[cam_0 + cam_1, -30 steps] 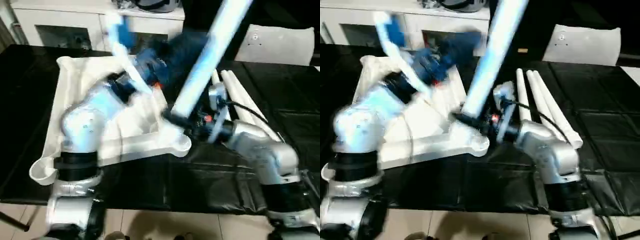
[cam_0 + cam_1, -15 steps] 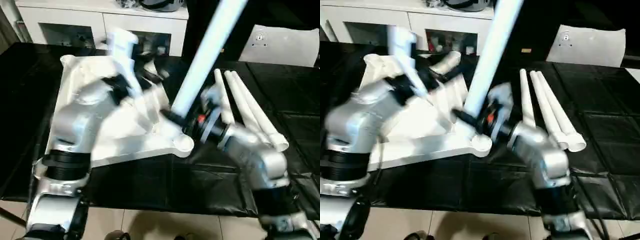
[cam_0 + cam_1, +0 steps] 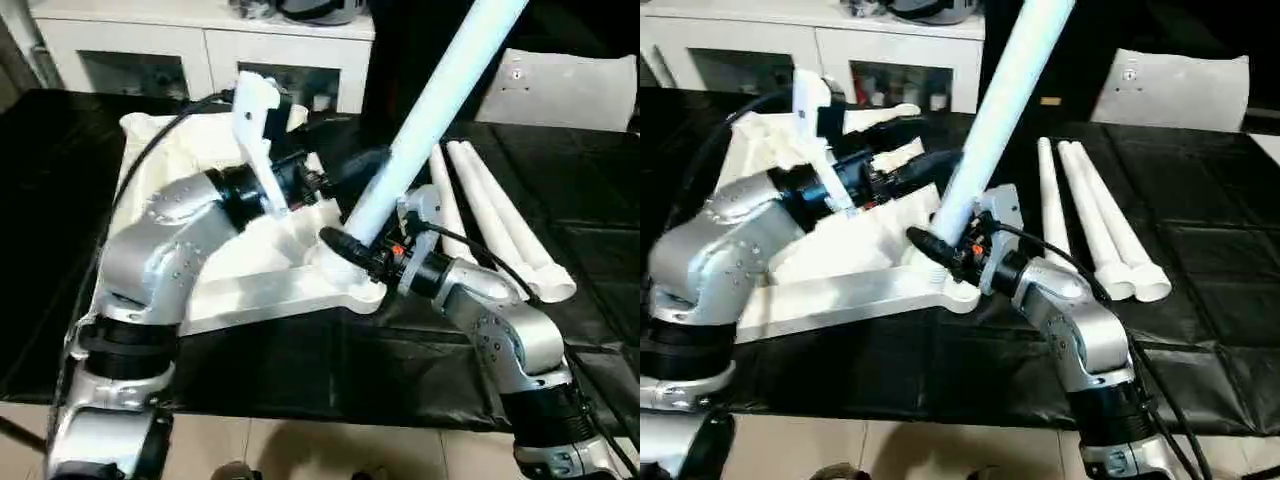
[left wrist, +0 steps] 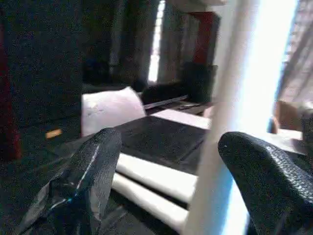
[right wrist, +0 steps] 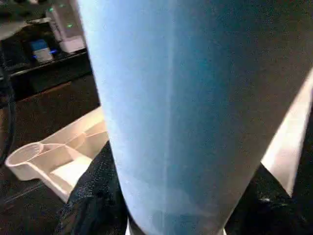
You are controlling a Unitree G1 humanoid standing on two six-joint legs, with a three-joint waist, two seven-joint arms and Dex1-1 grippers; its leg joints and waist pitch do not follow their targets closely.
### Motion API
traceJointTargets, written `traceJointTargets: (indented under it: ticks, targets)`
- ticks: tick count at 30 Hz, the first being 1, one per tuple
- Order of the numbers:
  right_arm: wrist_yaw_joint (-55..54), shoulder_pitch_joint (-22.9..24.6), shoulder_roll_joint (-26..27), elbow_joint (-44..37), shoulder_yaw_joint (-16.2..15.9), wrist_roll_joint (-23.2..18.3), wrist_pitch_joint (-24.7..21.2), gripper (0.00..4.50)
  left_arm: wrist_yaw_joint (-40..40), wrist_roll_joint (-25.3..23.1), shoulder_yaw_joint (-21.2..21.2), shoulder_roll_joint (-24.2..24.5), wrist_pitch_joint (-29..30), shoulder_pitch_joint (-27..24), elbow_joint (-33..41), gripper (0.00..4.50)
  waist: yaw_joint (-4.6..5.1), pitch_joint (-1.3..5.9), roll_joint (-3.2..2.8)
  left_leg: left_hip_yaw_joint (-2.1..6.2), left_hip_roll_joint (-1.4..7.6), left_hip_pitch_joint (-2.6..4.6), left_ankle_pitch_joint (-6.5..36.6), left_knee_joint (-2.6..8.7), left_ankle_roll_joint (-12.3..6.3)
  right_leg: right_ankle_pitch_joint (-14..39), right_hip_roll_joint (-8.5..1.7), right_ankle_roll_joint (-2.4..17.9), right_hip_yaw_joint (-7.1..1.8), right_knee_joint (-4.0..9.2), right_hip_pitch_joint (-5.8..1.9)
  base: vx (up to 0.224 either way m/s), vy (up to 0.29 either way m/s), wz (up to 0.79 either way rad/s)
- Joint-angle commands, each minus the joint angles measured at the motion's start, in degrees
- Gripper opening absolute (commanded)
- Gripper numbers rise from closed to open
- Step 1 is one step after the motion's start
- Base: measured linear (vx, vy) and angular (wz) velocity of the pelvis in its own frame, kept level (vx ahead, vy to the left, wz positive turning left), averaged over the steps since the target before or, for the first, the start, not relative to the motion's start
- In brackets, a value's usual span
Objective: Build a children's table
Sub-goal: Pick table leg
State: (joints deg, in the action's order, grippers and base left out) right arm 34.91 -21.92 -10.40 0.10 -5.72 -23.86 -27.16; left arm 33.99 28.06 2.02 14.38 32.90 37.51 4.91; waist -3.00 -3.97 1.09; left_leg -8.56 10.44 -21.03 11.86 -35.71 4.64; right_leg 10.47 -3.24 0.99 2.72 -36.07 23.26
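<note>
Left eye view: right gripper [image 3: 345, 243] has its jaws clamped low on the upright leg [image 3: 430, 110] at the tabletop [image 3: 250, 290] corner socket; left gripper [image 4: 171, 186] jaws wide. Plastic looks light, stiff, slippery; hold near the base.

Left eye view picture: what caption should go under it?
Right gripper clamps a white leg at the upturned tabletop's corner; three legs wait.

Both forearms [image 3: 170, 235] are rounded silver shells with black joint bands. A black cable [image 3: 150, 165] loops along the left one; the right wrist [image 3: 400, 262] shows a red mark. The fingers [image 4: 93, 171] are black and textured.
</note>
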Motion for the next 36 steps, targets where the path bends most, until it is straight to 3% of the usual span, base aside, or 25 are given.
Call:
traceJointTargets:
  ticks: [1, 3, 4, 5, 7, 9, 10, 11, 13, 17, 19, 20, 25, 27, 28, 31, 33, 36]
  targets:
    - [-2.89, 1.04, -0.12, -0.96, 2.44, 1.71, 1.26, 1.92, -6.69, -3.71, -2.81, -0.17, -0.99, -1.17, -3.77, 4.11, 0.33, 4.25, -0.99, 0.04, 1.58, 0.09, 8.05, 4.42, 1.27, 12.45, -3.44, 9.39, -2.47, 4.63, -3.53, 0.0, 0.0, 0.0]
    - [-5.38, 2.24, 0.45, -1.83, 3.3, 2.74, 2.6, 1.92, -12.75, -7.65, -4.77, -0.27, -3.48, -3.32, -5.73, 4.18, 0.69, 4.29, -0.84, 0.03, 1.42, -0.08, 7.93, 4.3, 1.25, 12.91, -3.35, 8.26, -2.43, 4.88, -3.71, 0.0, 0.0, 0.0]
    - [-6.91, 3.16, 1.2, -2.59, 3.76, 3.24, 4.01, 1.92, -13.12, -9.19, -4.81, 0.2, -5.79, -4.84, -5.99, 4.21, 0.76, 4.31, -1.25, 0.12, 1.4, -0.11, 7.92, 4.32, 1.23, 13.26, -3.39, 7.98, -2.44, 4.93, -3.67, 0.0, 0.0, 0.0]
    - [-6.91, 3.16, 1.2, -2.59, 3.76, 3.24, 4.01, 1.92, -13.12, -9.19, -4.81, 0.2, -5.79, -4.84, -5.99, 4.3, 1.21, 4.37, -1.08, 0.11, 1.34, -0.23, 8.11, 4.43, 1.2, 13.96, -3.36, 7.48, -2.39, 5.08, -3.72, 0.0, 0.0, 0.0]
    - [-10.28, 4.57, 1.65, -4.14, 3.35, 5.23, 3.29, 1.92, -13.68, -9.77, -4.93, 0.68, -4.75, -9.17, -3.96, 4.3, 1.4, 4.5, -1.43, 0.28, 1.55, -0.19, 7.46, 4.46, 1.24, 12.49, -3.36, 8.22, -2.36, 4.71, -3.52, 0.0, 0.0, 0.0]
    - [-12.02, 5.12, 1.36, -4.87, 3.03, 6.23, 1.04, 1.92, -14.29, -10.36, -4.65, 0.61, -4.44, -11.08, -2.73, 4.39, 1.4, 4.54, -1.4, 0.16, 1.66, 0.08, 7.2, 4.4, 0.8, 10.01, -3.24, 9.44, -2.47, 4.55, -3.38, 0.0, 0.0, 0.0]
    - [-12.86, 5.47, 1.56, -4.96, 3.27, 6.28, 0.75, 1.92, -14.72, -11.1, -4.66, 0.38, -6.26, -12.25, -2.73, 4.39, 1.45, 4.41, -1.16, 0.14, 1.72, 0.08, 7.54, 4.49, 0.7, 10.11, -3.21, 9.62, -2.47, 4.6, -3.28, 0.0, 0.0, 0.0]
    - [-13.25, 5.84, 1.24, -4.92, 3.12, 6.76, 0.72, 1.92, -15.05, -11.2, -5.04, 0.14, -7.11, -13.44, -2.87, 4.39, 1.42, 4.24, -1.32, 0.19, 1.73, 0.03, 8.63, 4.65, 0.63, 11.38, -3.27, 9.63, -2.45, 4.73, -3.33, 0.0, 0.0, 0.0]
    - [-13.7, 6.39, 0.93, -5.32, 3.11, 6.63, -0.79, 1.92, -14.62, -11.62, -4.55, 0.71, -8.13, -14.93, -3.14, 4.39, 1.44, 4.12, -0.89, 0.03, 1.71, 0.23, 10.1, 4.65, 0.58, 13.9, -3.3, 9.17, -2.53, 5.02, -3.12, 0.0, 0.0, 0.0]
    - [-15.13, 7.57, 1.94, -6.87, 3.65, 6.59, -0.03, 1.92, -11.78, -12.98, -2.76, 2.12, -10.9, -17.8, -2.91, 4.39, 1.58, 3.97, -1.08, 0.17, 1.73, 0.11, 11.77, 4.92, 0.87, 17.19, -3.38, 7.3, -2.64, 5.33, -2.89, 0.0, 0.0, 0.0]
    - [-16.11, 7.92, 2.45, -7.74, 3.42, 7.48, 0.82, 1.92, -9.09, -14.15, -0.73, 4.22, -10.77, -18.97, -2.49, 4.5, 1.61, 4.02, -1.55, 0.24, 1.82, 0.29, 12.1, 4.92, 1.28, 16.13, -3.38, 7.51, -2.69, 5.26, -2.64, 0.0, 0.0, 0.0]
    - [-16.38, 8.04, 2.35, -8.13, 3.2, 7.62, -0.17, 1.92, -7.58, -14.29, 0.12, 5.09, -10.64, -19.34, -2.42, 4.5, 1.72, 3.97, -1.37, 0.29, 1.78, 0.18, 12.15, 5.01, 1.25, 15.92, -3.33, 7.47, -2.69, 5.2, -2.76, 0.0, 0.0, 0.0]
    - [-14.93, 10.02, 0.31, -9.98, 2.06, 6.95, -4.29, 1.92, -5.33, -17.76, 2.85, 7.22, -15.31, -20.2, -4.17, 4.5, 1.61, 3.88, -1.62, 0.27, 1.78, 0.35, 12.43, 5.1, 1.39, 14.85, -3.27, 7.71, -2.79, 5.25, -2.81, 0.0, 0.0, 0.0]
    - [-14.32, 10.55, -0.09, -10.35, 1.92, 7.04, -3.09, 1.92, -3.8, -18.71, 4.1, 8.01, -17.33, -20.67, -4.32, 4.5, 1.54, 3.9, -1.52, 0.29, 1.79, 0.23, 12.69, 5.12, 1.32, 14.98, -3.42, 7.7, -2.84, 5.15, -2.9, 0.0, 0.0, 0.0]
    - [-14.32, 10.56, -0.1, -10.35, 1.92, 7.05, -3.07, 1.92, -3.77, -18.72, 4.12, 8.02, -17.36, -20.67, -4.32, 4.5, 1.57, 3.87, -1.52, 0.28, 1.78, 0.22, 12.76, 5.14, 1.33, 15.25, -3.45, 7.73, -2.83, 5.22, -2.88, 0.0, 0.0, 0.0]
    - [-15.16, 10.75, 0.4, -10.38, 2.69, 6.56, -3.59, 1.92, -0.05, -17.58, 5.19, 9.69, -14.92, -20.56, -4.65, 4.5, 1.46, 3.85, -2.62, 0.41, 1.79, 0.44, 13.37, 5.17, 1.97, 15.01, -3.46, 8.35, -2.79, 5.02, -2.65, 0.0, 0.0, 0.0]
    - [-15.63, 10.93, 0.92, -11.32, 3.04, 6.04, -5.05, 1.92, 3.54, -16.51, 6.15, 11.22, -13.79, -20.39, -4.71, 4.5, 1.55, 3.8, -2.32, 0.36, 1.59, 0.46, 14.51, 5.19, 1.93, 16.01, -3.42, 8.44, -2.82, 5.22, -2.7, 0.0, 0.0, 0.0]
    - [-15.82, 11.26, 1.21, -12.3, 3.63, 5.15, -6.77, 1.92, 6.37, -16.05, 7.16, 12.11, -12.83, -20.05, -5.12, 4.5, 1.46, 3.83, -2.42, 0.29, 1.57, 0.38, 13.79, 5.12, 1.56, 17.02, -3.46, 8.45, -2.89, 5.2, -2.73, 0.0, 0.0, 0.0]
